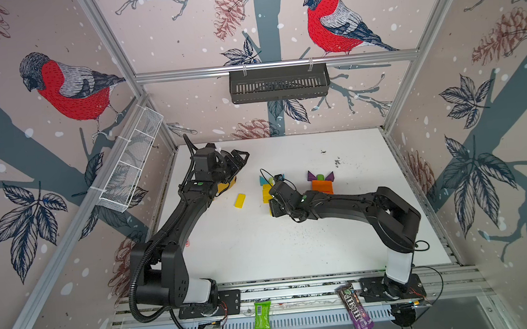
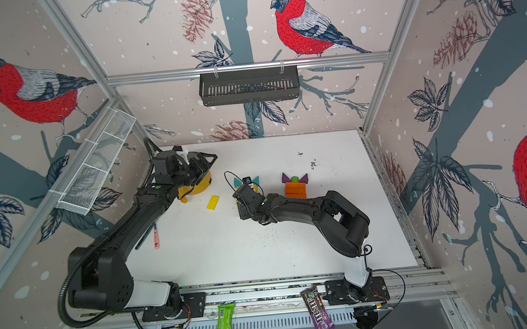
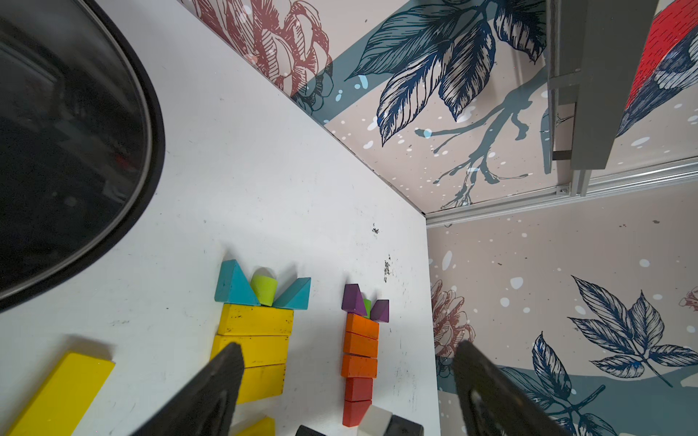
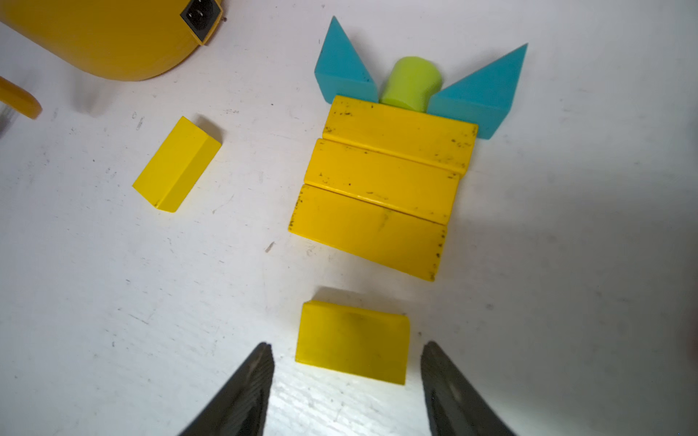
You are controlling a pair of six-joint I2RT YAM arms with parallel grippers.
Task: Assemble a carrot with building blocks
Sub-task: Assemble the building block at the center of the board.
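Observation:
A yellow carrot [image 4: 381,188] of three yellow bars lies flat, topped by two teal triangles and a lime-green piece [image 4: 411,83]. My right gripper [image 4: 346,349] points down at its narrow end, open. A short yellow block [image 4: 351,341] lies free on the table between the fingertips, a small gap from the lowest bar. Another loose yellow block [image 4: 175,164] lies to the side [image 1: 240,200]. A second carrot [image 3: 360,339] of orange and red blocks with purple triangles lies beside it [image 1: 321,184]. My left gripper [image 3: 347,349] is open and empty, held above the yellow pot [image 1: 225,186].
The pot's dark lid [image 3: 56,151] fills one side of the left wrist view. A red-handled tool [image 2: 156,236] lies by the left arm. Two candy packs [image 1: 262,318] [image 1: 354,309] hang on the front rail. A black basket [image 1: 278,83] and a white mesh basket [image 1: 130,159] hang on the walls.

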